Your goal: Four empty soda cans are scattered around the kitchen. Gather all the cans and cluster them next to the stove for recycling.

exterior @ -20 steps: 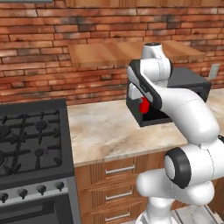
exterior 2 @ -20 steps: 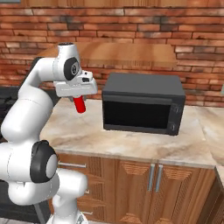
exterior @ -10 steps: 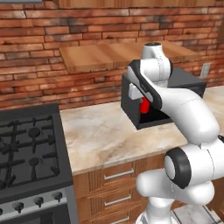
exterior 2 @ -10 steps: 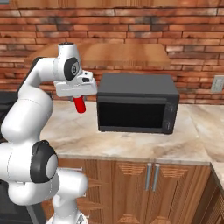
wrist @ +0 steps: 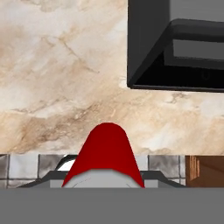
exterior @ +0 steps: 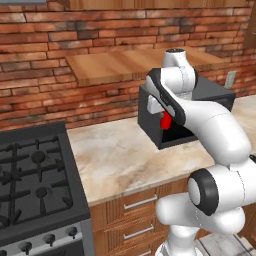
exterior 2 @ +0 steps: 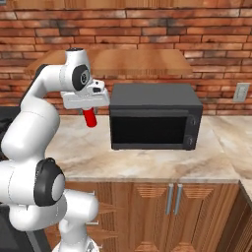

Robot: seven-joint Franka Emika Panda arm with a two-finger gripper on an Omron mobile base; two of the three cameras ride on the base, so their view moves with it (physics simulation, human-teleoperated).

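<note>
Marble tabletop [exterior 2: 162,165] lies below; the gripper [exterior 2: 89,112] is clenched round a soda can [exterior 2: 90,118], probably light, thin-walled and slippery, best gripped mid-body.

The counter [exterior 2: 147,157] beside the microwave [exterior 2: 155,115] looks like polished marble, beige with brown veins and a soft sheen. The microwave has a matt dark grey casing and a smooth, darker door. Behind it the wall [exterior 2: 206,29] is rough red brick with grey mortar, and the shelf [exterior: 115,65] above is smooth, grained wood, like the cabinet fronts [exterior 2: 187,206] below with their brushed metal handles. The stove [exterior: 35,185] has matt black cast grates. The soda can [exterior 2: 90,118] is glossy red.
</note>
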